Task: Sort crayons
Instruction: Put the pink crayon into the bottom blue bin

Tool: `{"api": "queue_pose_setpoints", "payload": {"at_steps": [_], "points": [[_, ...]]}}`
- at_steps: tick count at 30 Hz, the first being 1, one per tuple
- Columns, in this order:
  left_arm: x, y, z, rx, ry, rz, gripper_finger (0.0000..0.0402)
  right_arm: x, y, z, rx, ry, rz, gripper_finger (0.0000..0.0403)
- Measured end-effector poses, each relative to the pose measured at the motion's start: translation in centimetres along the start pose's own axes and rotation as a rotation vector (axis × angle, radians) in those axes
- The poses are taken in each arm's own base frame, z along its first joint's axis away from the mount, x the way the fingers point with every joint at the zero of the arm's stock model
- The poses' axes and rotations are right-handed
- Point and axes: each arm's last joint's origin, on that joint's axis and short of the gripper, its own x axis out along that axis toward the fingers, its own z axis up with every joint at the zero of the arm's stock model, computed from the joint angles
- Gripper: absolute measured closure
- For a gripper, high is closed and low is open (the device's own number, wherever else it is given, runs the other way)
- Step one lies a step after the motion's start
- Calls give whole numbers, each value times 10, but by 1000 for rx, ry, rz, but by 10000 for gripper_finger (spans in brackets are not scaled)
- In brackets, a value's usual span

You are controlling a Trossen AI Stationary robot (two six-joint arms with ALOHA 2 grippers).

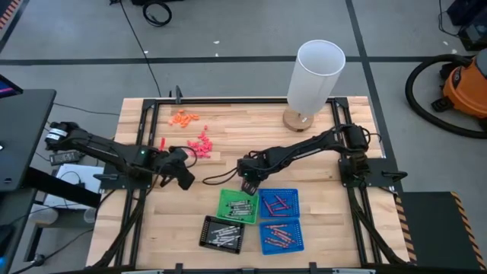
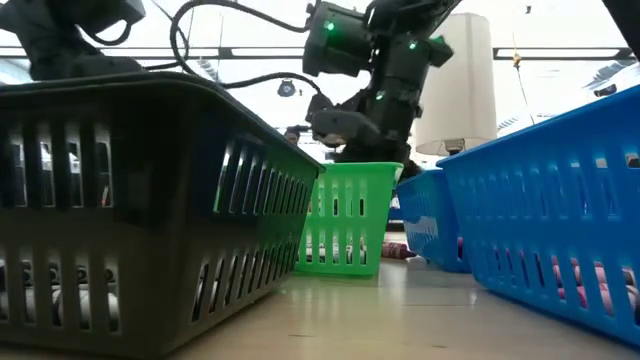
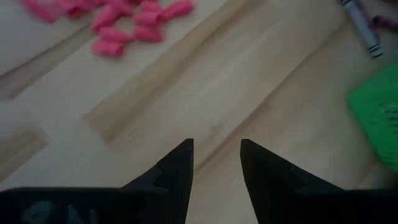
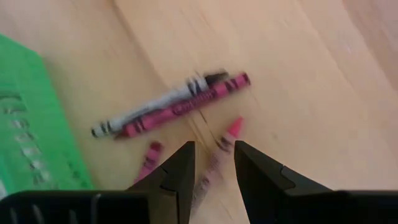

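Wooden table (image 1: pixel 319 152), loose crayons (image 4: pixel 171 106) beside green tray (image 1: pixel 237 204).
Right gripper (image 4: pixel 212 163) open above pink crayon (image 4: pixel 225 140) (left gripper (image 3: pixel 216 163) open, idle): lower squarely, straddle, then close.

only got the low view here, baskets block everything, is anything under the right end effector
Observer: Yes. The right end effector is open over bare wood, and a pink crayon lies on the table pointing into the gap between its fingers.
Operator: any other loose ones near it
Observer: A grey crayon and a maroon crayon lie side by side just beyond it, close to the green tray.
Operator: and the left arm
Observer: The left end effector is open and empty above bare wood, with the coral-pink bits ahead of it.
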Motion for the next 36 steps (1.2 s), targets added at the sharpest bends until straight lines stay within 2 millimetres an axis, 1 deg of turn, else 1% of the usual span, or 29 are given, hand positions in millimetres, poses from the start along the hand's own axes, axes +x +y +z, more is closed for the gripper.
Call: {"api": "queue_pose_setpoints", "payload": {"at_steps": [5,10,13,16,22,25,28,30,33,36], "points": [[-6,8,-3,-15,8,39,259,14,-1,-2,8,35,-5,283],[-9,9,-3,-24,4,31,259,16,-3,-4,28,31,-9,283],[-10,10,-3,-29,3,31,259,17,-4,-4,30,28,-19,292],[-10,9,-2,-32,-5,16,259,17,-7,-2,38,31,-12,315],[-12,6,0,-35,-32,-31,259,18,-10,1,34,38,0,382],[-14,8,0,-25,-31,-29,259,18,-12,3,28,42,21,388],[-17,9,0,-12,-34,-34,259,14,-14,4,23,43,25,381],[-18,9,0,-11,-41,-45,259,7,-17,4,18,52,17,377],[-20,11,-1,-5,-43,-41,259,-8,-18,9,21,21,45,378],[-21,12,0,-6,-63,-38,259,-23,-17,13,-17,-27,77,380]]}}
